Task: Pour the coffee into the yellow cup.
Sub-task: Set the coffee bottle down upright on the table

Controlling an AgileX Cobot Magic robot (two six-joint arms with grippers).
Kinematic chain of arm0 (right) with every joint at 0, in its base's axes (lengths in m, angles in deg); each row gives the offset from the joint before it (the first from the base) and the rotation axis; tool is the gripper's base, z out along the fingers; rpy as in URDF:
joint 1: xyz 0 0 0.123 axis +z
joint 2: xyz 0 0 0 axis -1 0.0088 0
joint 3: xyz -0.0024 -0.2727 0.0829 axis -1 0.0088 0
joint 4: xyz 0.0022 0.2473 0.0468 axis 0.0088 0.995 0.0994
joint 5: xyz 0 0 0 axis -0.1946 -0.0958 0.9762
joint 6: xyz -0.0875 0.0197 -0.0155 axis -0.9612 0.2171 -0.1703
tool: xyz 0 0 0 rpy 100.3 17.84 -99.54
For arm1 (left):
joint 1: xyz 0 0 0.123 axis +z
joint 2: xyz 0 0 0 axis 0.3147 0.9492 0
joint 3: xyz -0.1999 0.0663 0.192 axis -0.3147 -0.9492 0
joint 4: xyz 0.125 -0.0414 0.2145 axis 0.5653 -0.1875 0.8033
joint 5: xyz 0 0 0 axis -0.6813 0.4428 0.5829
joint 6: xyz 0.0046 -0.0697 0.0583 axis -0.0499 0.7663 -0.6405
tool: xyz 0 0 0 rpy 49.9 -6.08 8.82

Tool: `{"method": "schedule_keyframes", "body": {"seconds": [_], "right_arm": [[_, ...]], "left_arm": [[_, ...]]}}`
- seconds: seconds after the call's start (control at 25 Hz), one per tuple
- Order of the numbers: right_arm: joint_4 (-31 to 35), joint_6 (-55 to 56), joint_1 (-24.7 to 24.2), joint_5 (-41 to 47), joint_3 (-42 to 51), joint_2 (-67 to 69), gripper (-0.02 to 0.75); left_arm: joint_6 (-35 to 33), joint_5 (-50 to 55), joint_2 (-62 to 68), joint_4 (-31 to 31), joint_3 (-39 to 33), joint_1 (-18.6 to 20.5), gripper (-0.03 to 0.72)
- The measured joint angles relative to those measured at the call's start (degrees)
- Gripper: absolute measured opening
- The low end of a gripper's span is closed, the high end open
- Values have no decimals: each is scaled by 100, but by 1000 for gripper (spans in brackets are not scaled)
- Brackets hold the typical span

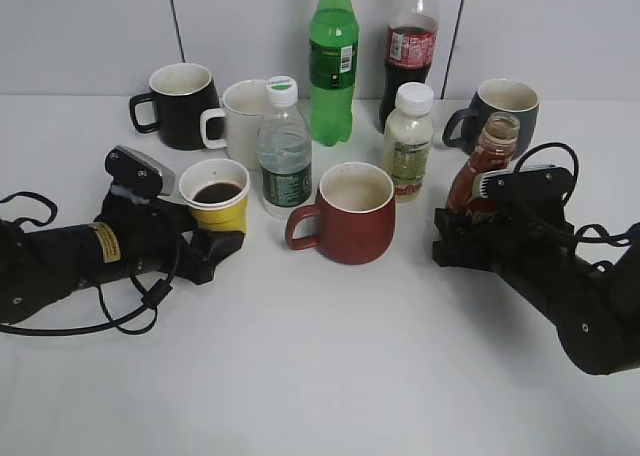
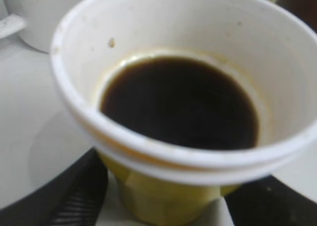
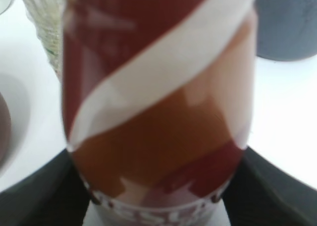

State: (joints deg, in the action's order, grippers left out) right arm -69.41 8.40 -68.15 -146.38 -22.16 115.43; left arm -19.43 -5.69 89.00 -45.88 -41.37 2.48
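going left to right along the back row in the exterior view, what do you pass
black mug → white mug → green soda bottle → cola bottle → dark grey mug

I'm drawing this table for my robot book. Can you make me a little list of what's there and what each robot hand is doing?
yellow cup: upright, dark coffee inside, white rim
left gripper: around the yellow cup's base
coffee bottle: upright, lid off, brown drink inside
right gripper: around the coffee bottle's lower part
red mug: centre, empty-looking
back row: black mug, white mug, green bottle, cola bottle, grey mug
middle: water bottle, pale drink bottle
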Motion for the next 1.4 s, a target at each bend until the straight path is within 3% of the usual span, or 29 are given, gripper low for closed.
{"method": "schedule_keyframes", "body": {"seconds": [0.48,0.88,1.4], "right_arm": [[0,23,0,230,-31,0,545],[37,36,0,625,-1,-29,636],[87,-145,0,2943,17,-1209,638]], "left_arm": [[0,349,-426,-103,-448,0,547],[0,627,-918,-290,-773,0,547],[0,1984,-1615,-304,-796,0,547]]}}
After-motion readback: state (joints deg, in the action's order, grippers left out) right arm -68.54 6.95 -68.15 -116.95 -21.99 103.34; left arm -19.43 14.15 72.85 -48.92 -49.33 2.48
